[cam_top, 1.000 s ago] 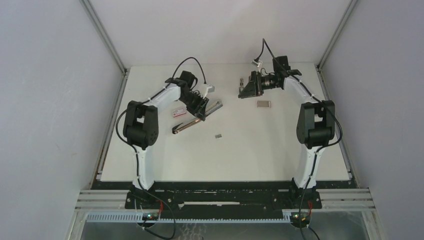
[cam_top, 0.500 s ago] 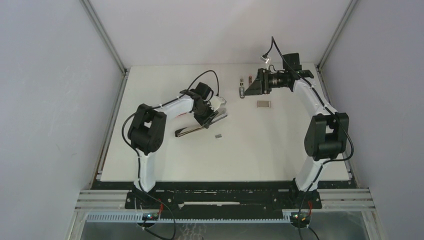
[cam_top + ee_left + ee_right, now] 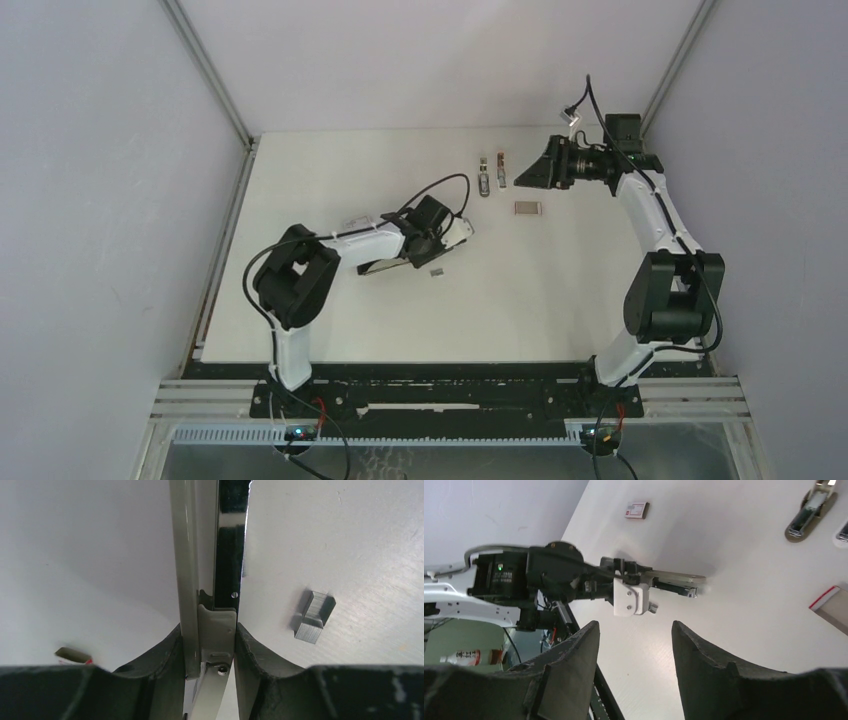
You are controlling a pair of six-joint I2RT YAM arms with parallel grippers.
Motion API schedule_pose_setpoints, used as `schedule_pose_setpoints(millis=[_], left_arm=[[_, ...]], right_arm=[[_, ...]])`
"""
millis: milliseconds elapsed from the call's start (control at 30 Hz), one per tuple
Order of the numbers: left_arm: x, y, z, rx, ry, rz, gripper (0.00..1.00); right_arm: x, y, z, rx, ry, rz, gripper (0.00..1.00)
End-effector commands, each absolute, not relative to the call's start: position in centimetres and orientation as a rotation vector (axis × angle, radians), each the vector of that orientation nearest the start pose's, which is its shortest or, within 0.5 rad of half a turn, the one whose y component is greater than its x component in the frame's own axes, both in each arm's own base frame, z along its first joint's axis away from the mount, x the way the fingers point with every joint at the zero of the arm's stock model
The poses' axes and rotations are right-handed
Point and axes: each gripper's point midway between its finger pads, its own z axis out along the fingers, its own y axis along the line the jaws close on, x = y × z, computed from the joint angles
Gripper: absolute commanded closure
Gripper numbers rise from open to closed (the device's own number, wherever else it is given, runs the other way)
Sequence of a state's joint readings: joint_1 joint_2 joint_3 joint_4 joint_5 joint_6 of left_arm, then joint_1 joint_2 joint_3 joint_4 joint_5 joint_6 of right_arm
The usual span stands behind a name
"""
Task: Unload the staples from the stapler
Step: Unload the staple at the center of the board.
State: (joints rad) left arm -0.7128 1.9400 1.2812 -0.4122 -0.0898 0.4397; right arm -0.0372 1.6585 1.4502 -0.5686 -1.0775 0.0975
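Jaws of the left gripper (image 3: 209,647) are clamped on the stapler (image 3: 202,555), one finger pressing each side of its long grey and black bars, low over the table (image 3: 100,555). A short block of staples (image 3: 313,616) lies on the table just beside the stapler, not touching it. Jaws of the right gripper (image 3: 634,630) stand apart and hold nothing, over the far side of the table.

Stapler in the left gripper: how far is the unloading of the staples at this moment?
Done: one block of staples already lies on the table beside the stapler. In hand: the left gripper is shut on the stapler. Left: whether its channel is empty I cannot tell. The right gripper hangs open and holds nothing.
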Motion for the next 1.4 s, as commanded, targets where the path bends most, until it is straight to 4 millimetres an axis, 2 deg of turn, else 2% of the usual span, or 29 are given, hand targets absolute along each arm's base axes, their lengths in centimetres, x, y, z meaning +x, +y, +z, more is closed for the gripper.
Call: schedule_pose_setpoints(millis=[0,200,467,667,1067,1367], left_arm=[[36.8,-26.1,4.6,1.360,2.064,0.218,1.00],[36.9,-26.4,4.3,1.351,2.000,0.331,1.00],[37.2,-27.1,5.6,1.272,2.007,0.275,1.00],[37.5,-27.0,5.8,1.225,2.074,0.180,1.00],[37.9,-25.9,6.4,1.147,2.246,-0.127,1.00],[37.5,-25.3,7.3,1.052,2.354,-0.469,1.00]], right_arm=[[38.1,13.5,27.2,-0.391,2.029,1.235,0.45],[38.1,13.1,27.3,-0.381,2.019,1.233,0.45],[38.1,13.0,26.9,-0.372,2.023,1.243,0.45],[38.2,13.0,26.4,-0.366,2.030,1.259,0.45],[38.5,13.1,25.3,-0.365,2.046,1.269,0.44],[38.3,14.5,24.6,-0.438,2.043,1.283,0.43]])
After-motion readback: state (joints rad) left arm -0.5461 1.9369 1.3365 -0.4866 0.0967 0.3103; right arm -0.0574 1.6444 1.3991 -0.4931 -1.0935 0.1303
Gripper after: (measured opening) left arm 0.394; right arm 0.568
